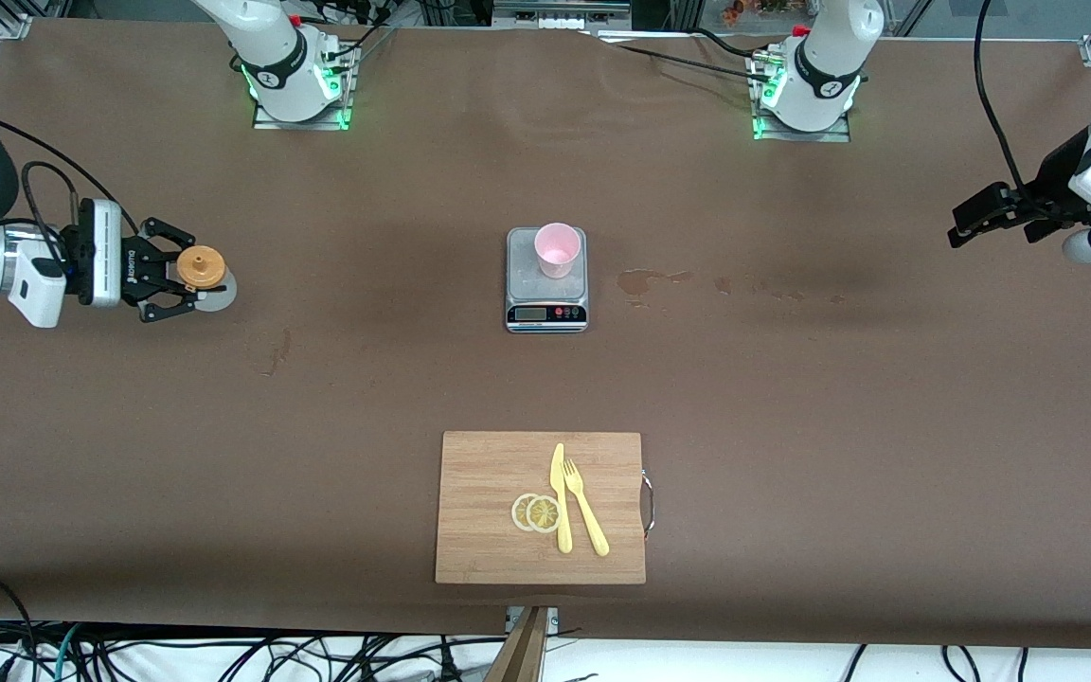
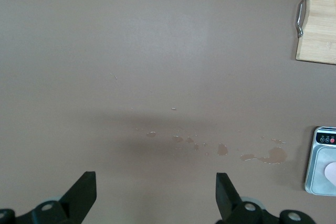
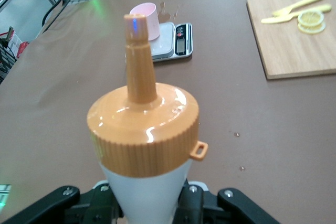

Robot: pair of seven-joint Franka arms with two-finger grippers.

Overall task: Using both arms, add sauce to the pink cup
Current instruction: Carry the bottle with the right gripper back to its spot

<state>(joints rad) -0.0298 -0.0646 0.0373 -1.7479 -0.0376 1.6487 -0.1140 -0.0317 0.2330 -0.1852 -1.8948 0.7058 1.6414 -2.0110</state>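
The white jointed right arm reaches in at the front view's left edge, its black two-finger hand (image 1: 187, 282) closed round an upright bottle, while the left arm waits at the right edge, its black hand (image 1: 964, 227) spread wide.

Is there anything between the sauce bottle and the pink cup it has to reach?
Nothing visible. The right tool is around the sauce bottle at the right arm's end; only bare table lies between it and the pink cup on the scale. The left tool waits open.
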